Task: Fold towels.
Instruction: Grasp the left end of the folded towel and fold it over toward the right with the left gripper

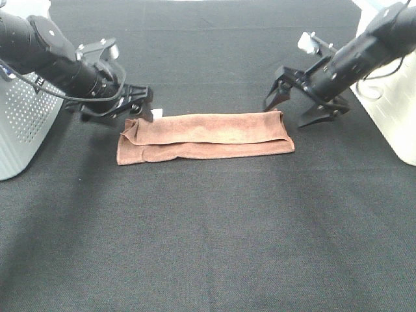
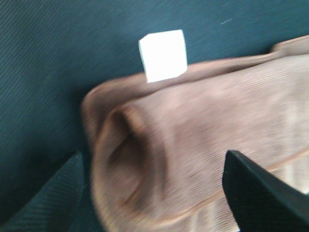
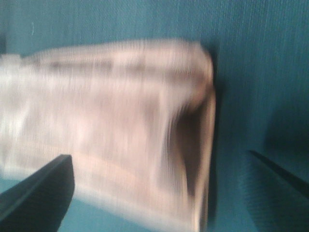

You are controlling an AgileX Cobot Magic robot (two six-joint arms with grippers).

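The reddish-brown towel [image 1: 205, 136] lies on the black table cover, folded into a long narrow strip running left to right. Its small white tag [image 1: 156, 114] sticks out at the far left corner and shows in the left wrist view [image 2: 163, 54]. My left gripper [image 1: 133, 107] is open just behind the towel's left end [image 2: 193, 145], with nothing in it. My right gripper [image 1: 288, 112] is open over the towel's right end [image 3: 120, 121], also holding nothing. The right wrist view is blurred. In both wrist views the fingers [image 2: 260, 193] [image 3: 34, 193] stand wide apart on either side of the cloth.
A grey perforated box [image 1: 19, 130] stands at the left edge and a white box [image 1: 396, 123] at the right edge. The black cloth table cover [image 1: 208, 247] stretches in front of the towel.
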